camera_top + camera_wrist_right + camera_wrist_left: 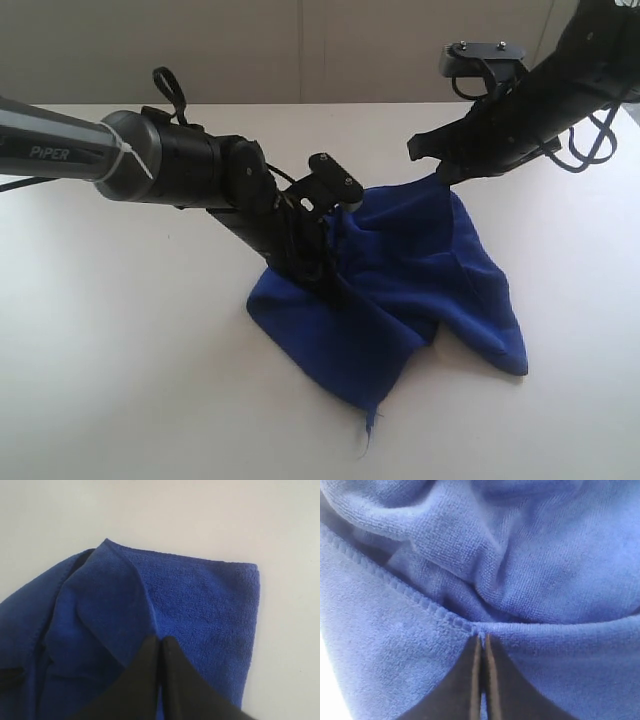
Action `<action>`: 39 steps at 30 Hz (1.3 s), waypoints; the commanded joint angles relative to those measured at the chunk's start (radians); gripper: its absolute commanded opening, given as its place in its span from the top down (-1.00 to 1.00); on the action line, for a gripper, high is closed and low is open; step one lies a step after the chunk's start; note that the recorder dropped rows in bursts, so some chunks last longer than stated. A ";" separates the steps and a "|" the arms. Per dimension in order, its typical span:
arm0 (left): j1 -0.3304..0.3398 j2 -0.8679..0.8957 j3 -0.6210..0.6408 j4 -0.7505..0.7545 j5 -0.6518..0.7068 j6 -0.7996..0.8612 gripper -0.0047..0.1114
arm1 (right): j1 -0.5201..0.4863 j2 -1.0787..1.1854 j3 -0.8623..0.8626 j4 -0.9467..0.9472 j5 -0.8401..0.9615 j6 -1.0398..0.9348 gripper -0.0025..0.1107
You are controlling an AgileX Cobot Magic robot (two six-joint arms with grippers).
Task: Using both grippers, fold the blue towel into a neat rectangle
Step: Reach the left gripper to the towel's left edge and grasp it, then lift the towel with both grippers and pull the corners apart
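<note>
Found blue towel [430, 290] heaped and rumpled on white table [120, 350], slightly right of centre. Observed left pincer [482, 639] clamped tight on the towel's stitched hem [395, 585], at the left side of the heap, low over the table. Observed right pincer [159, 641] likewise clamped on a fold at the far right edge, holding that part raised. Noted loose thread [368, 432] trailing from near corner.

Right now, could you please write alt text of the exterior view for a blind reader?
Two black robot arms pinch a crumpled blue towel on a white table, the left end effector shut on its stitched hem, the right end effector on its far edge. A loose thread trails from its front corner.
</note>
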 commanded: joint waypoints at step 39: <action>0.147 -0.865 0.340 0.076 0.072 -0.090 0.92 | 0.000 -0.570 0.009 -0.239 0.029 -0.249 0.96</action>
